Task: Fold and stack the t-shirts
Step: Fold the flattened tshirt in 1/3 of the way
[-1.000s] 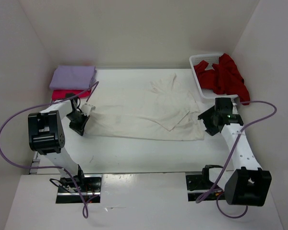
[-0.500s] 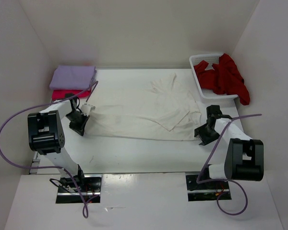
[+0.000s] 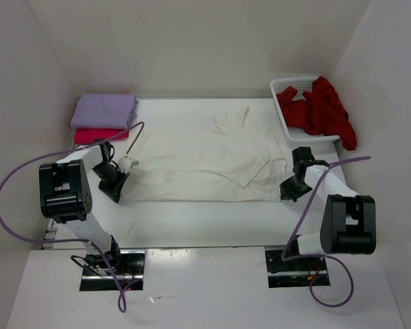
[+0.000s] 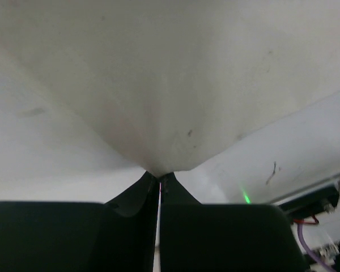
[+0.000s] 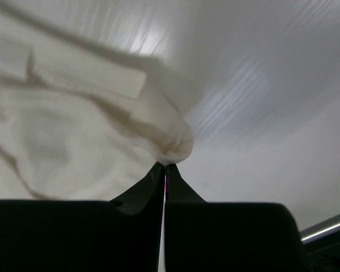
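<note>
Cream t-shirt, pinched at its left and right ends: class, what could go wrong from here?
The left gripper and right gripper each hold only a small tip of the cream t-shirt, so a corner might slip out on lifting. Its far part lies rumpled, so the fold may come out uneven.

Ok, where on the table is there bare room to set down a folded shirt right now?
Two bare patches: the near strip of table in front of the cream shirt, and the back-left stretch between the lavender stack and that shirt. The right back corner is crowded by the basket and the red shirt.
</note>
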### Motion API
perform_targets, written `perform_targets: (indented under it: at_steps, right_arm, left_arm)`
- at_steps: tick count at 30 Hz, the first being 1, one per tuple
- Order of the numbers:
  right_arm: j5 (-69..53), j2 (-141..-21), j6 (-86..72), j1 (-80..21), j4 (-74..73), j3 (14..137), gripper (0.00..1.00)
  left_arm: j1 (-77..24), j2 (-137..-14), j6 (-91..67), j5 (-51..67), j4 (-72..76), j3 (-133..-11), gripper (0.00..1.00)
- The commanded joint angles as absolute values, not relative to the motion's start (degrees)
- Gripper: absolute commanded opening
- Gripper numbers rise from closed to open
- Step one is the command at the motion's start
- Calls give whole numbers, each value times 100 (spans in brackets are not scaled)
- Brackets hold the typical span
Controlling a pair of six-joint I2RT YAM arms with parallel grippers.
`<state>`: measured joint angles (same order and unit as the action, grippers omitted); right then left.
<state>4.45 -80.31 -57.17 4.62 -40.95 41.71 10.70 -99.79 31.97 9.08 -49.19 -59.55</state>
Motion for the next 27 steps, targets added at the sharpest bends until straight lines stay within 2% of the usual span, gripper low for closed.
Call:
perform_targets:
  at_steps: [1, 14, 21, 22, 23, 25, 26, 27]
  right_arm:
    - [904, -7314, -5870, -208, -4938, 4535, 0]
    - [1274, -6109, -7039, -1949, -6969, 5326, 0]
    - [1099, -5599, -7523, -2294, -7427, 5651, 0]
    - [1099, -5599, -7523, -2294, -7427, 5651, 0]
    - [1099, -5651, -7523, -2294, -7427, 5651, 7]
    - [1046, -5730, -7471, -2294, -7427, 5704, 36]
    - [994, -5800, -7392, -2294, -7427, 5704, 48]
    - [932, -5801, -7392, -2294, -7427, 5704, 51]
  left_arm:
    - [1178, -9659, 3865, 662, -5904, -5836, 0]
    - [1178, -9308, 4685, -262, -7285, -5906, 0]
    - [1178, -9308, 4956, -1097, -7453, -5775, 0]
    - [1178, -9308, 4957, -1099, -7453, -5774, 3]
    - [1178, -9308, 4957, -1099, -7453, -5774, 6]
    - [1230, -9360, 4957, -1230, -7453, -5713, 19]
    - [1230, -9360, 4957, -1283, -7453, -5661, 21]
    - [1309, -9360, 4957, -1283, -7453, -5660, 23]
